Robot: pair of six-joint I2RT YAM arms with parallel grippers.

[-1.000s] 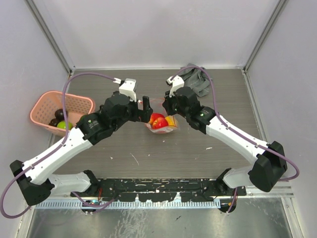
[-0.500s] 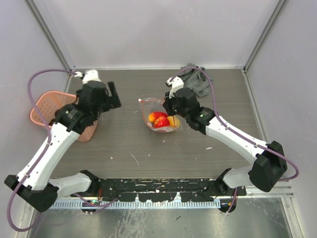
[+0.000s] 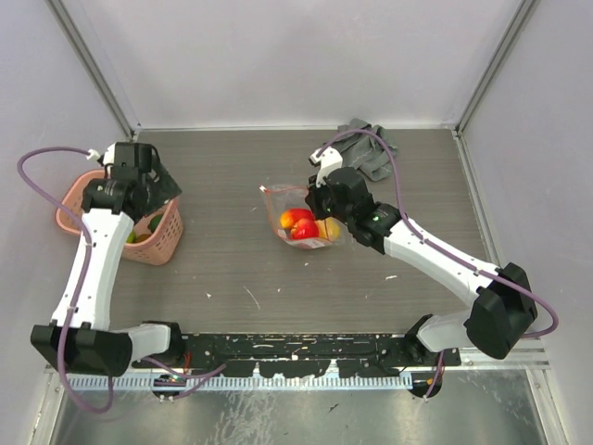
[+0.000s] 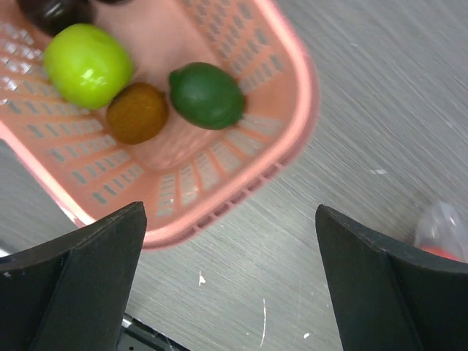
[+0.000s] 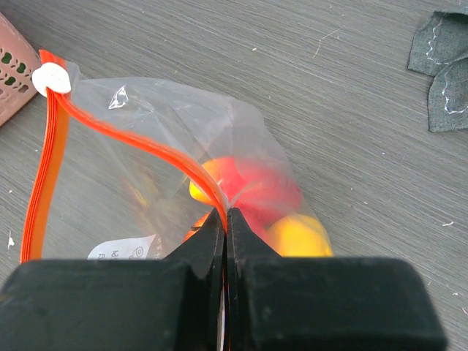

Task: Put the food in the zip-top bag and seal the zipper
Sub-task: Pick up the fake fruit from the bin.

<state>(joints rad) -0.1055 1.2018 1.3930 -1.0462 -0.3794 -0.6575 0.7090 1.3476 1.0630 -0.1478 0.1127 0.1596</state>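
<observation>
Our left pincer (image 4: 230, 285) hangs with its jaws spread wide and empty, over a corner of the pink basket (image 4: 298, 110). Ahead of its tips lie a light green fruit (image 4: 88, 64), a brown fruit (image 4: 137, 112) and a dark green fruit (image 4: 207, 95). Bare tabletop (image 3: 227, 250) runs from the basket's rim to the bag (image 5: 139, 175). Our right pincer (image 5: 225, 219) is clamped on the bag's orange zipper strip (image 5: 40, 183), with red and yellow food (image 5: 267, 191) just beyond its tips and the white slider (image 5: 50, 79) at the strip's far left end. A grey cloth (image 5: 447, 69) lies well to its right.
</observation>
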